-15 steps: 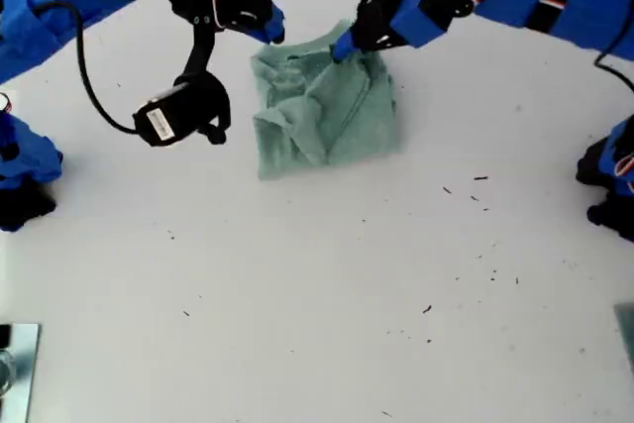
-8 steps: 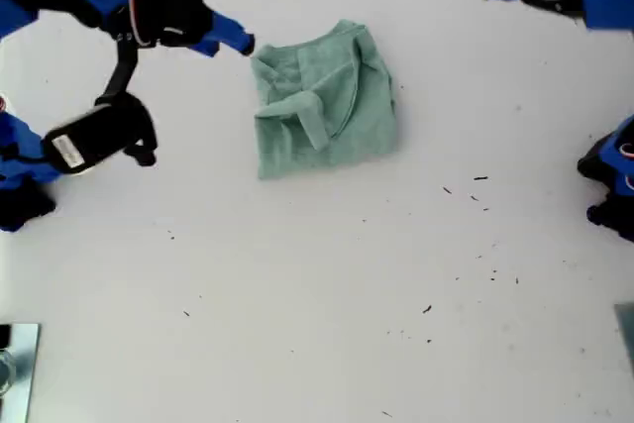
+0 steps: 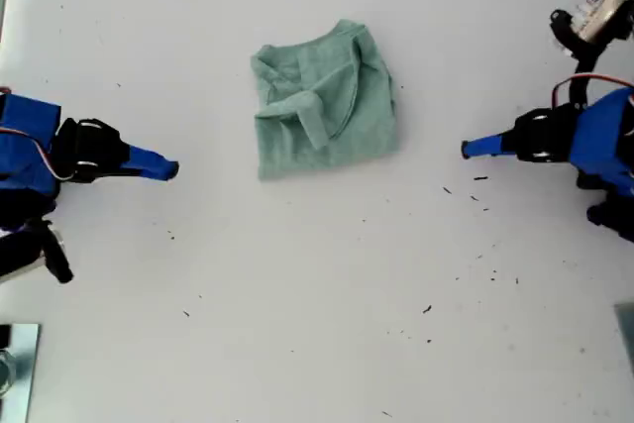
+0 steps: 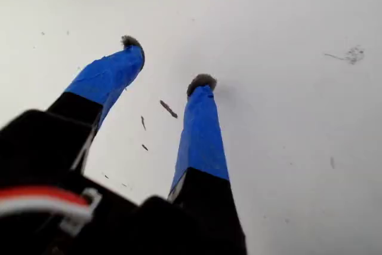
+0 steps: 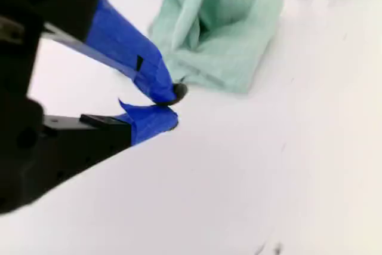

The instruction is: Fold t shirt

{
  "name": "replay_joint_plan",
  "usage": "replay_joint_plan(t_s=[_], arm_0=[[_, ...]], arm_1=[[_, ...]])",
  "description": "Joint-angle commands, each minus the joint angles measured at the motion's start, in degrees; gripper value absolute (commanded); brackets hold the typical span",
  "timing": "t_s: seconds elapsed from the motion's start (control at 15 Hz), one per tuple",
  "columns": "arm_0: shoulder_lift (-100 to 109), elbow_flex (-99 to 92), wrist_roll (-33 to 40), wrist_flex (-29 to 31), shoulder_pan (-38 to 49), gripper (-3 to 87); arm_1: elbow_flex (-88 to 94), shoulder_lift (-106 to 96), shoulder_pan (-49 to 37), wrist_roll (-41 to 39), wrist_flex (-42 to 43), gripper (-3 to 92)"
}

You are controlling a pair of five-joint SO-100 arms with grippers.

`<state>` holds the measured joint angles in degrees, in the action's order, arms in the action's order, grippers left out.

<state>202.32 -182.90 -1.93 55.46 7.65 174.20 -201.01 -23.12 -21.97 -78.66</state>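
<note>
The pale green t shirt [image 3: 322, 101] lies as a wrinkled, folded bundle on the white table, toward the far middle of the exterior view; nothing touches it. In the second wrist view the t shirt [image 5: 221, 28] lies ahead of the jaws. My second gripper [image 3: 170, 169] [image 5: 173, 107] sits low at the exterior view's left, its blue tips together and holding nothing. My first gripper [image 3: 468, 149] [image 4: 167, 62] is at the exterior view's right, pointing toward the shirt, fingers apart over bare table with dark specks [image 4: 168, 109] between them.
Small dark specks [image 3: 480, 178] dot the table toward the exterior view's right and near side. A metal object [image 3: 15, 369] sits at that view's near left corner. Arm bases stand at both side edges.
Both arms have pulled away from the shirt's far edge and swung out to the sides, lower over the table. The shirt lies as it did half a second ago.
</note>
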Motion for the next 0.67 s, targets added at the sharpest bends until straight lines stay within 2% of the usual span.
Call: replay_joint_plan(t_s=[0.0, 0.07, 0.13, 0.2, 0.27, 0.6], arm_0=[[4.48, -2.46, -2.29, 2.99, -5.89, 6.6], [4.31, -1.93, -0.18, 4.92, -7.38, 10.6], [4.22, -2.02, 0.7, 4.75, -9.32, 11.7], [4.22, -2.02, 0.7, 4.75, -10.81, 11.7], [4.22, -2.02, 0.7, 4.75, -11.78, 11.7], [4.22, -2.02, 0.7, 4.75, -12.57, 11.7]], arm_1=[[3.69, 0.09, -0.09, 3.6, 1.93, 16.4], [3.69, 0.09, -1.32, 5.1, 1.93, 16.8], [3.69, 0.09, -2.72, -2.99, 1.85, 16.6], [3.69, 0.09, -3.34, -16.26, 1.76, 16.8], [3.69, 0.09, -3.6, -20.65, 1.67, 15.8], [3.69, 0.09, -3.43, -20.92, 1.67, 15.1]])
